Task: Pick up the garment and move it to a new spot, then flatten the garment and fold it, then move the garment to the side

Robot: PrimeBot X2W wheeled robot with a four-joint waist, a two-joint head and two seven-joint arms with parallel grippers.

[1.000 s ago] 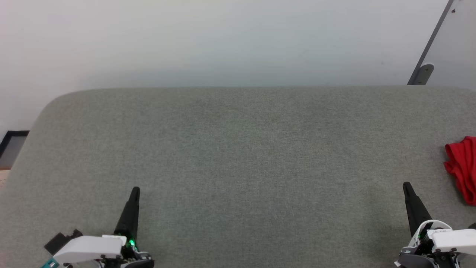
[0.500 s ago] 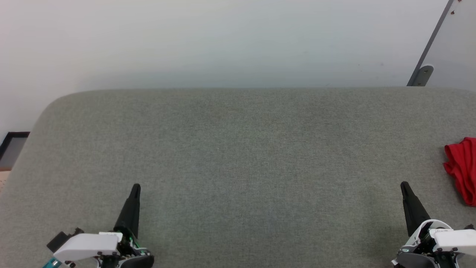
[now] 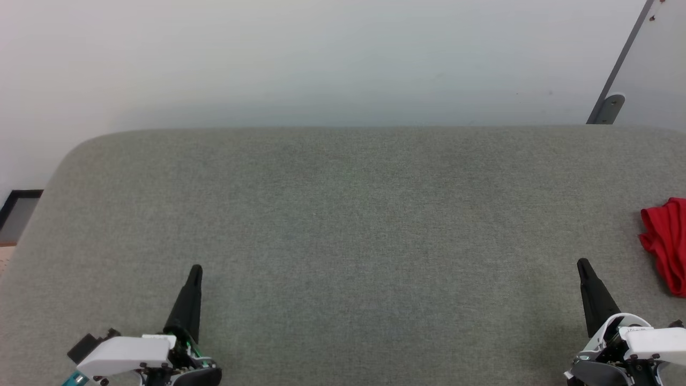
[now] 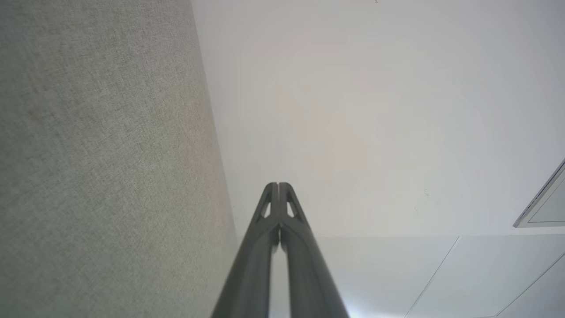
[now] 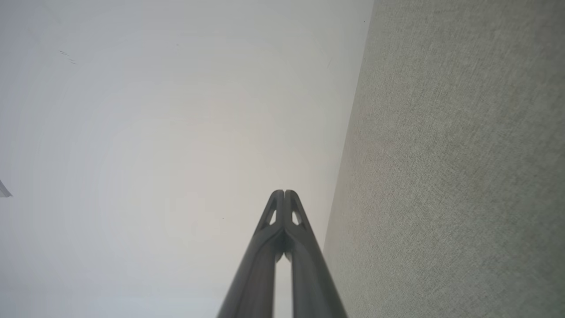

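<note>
The garment [image 3: 667, 244] is a crumpled red cloth lying at the right edge of the head view, partly cut off by the frame. My right gripper [image 3: 583, 264] hovers low at the lower right, a short way left of and nearer than the garment, shut with nothing held. My left gripper [image 3: 196, 269] sits at the lower left, far from the garment, also shut and holding nothing. In the left wrist view the left gripper [image 4: 278, 184] has its tips pressed together. The right gripper [image 5: 284, 192] looks the same in the right wrist view.
A wide grey fabric-covered surface [image 3: 343, 214] spreads under both arms, with a rounded far-left corner. A pale wall [image 3: 321, 59] rises behind it. A grey panel with a metal bracket [image 3: 611, 106] stands at the far right.
The head camera has shifted slightly. The left gripper has crept a little farther up the view and the right gripper a little farther up and left. The garment has stayed put.
</note>
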